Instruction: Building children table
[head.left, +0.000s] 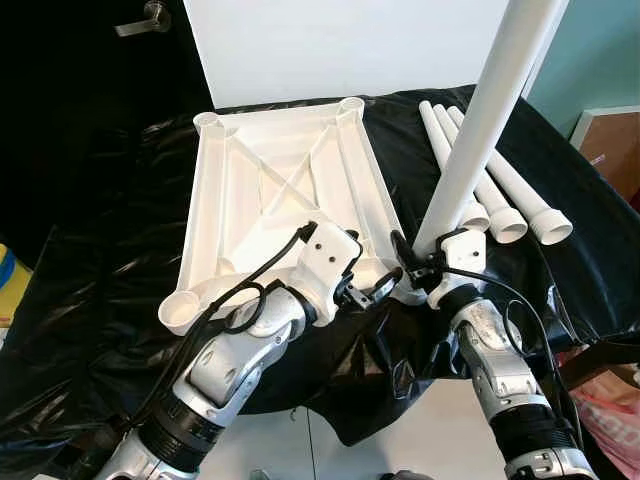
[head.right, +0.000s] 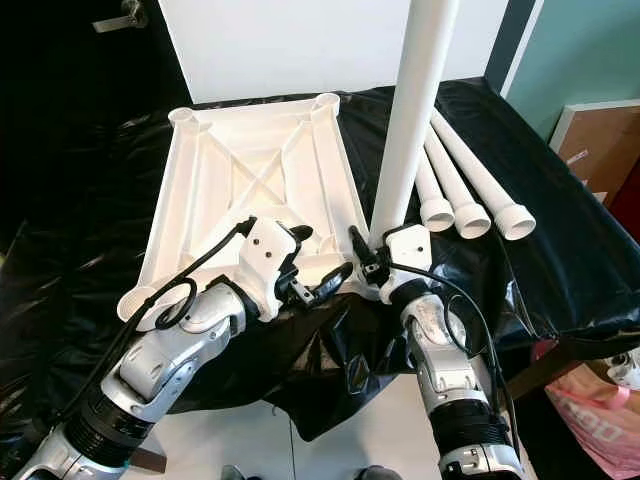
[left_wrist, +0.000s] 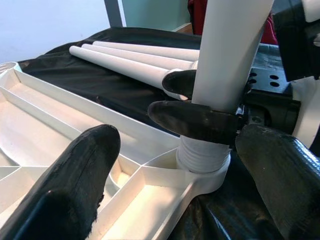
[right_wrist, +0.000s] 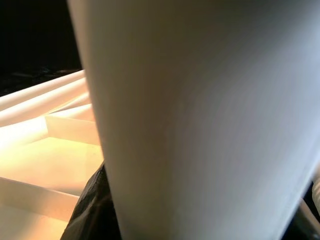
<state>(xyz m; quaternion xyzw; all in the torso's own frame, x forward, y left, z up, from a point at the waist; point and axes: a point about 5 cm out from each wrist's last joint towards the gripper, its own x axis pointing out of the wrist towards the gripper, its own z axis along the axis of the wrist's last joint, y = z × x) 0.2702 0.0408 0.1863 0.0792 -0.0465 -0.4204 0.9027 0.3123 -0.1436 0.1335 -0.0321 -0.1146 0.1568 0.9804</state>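
The long white plastic tube leg (head.left: 490, 110) stands upright, slightly tilted, with its ribbed lower end seated in the near right corner socket of the white plastic tabletop (head.left: 290, 170), which lies upside down, ribs facing up, on the black plastic sheet (head.left: 90, 290). My right pincer (left_wrist: 200, 107) is closed around this leg just above the socket; both of its black fingers (left_wrist: 192, 120) press against the tube wall. In the right wrist view the leg surface sits directly against the camera.

My left pincer (head.left: 368, 293) is positioned just beside the same corner, to the left of my right pincer. Its two black fingers (left_wrist: 65, 185) are spread wide and grip nothing; one finger lies over the tabletop ribs, the other over the black sheet past the socket.

Beyond my right pincer, three more white tube legs (head.left: 500, 190) lie side by side on the black sheet, touching one another, open ends toward me.
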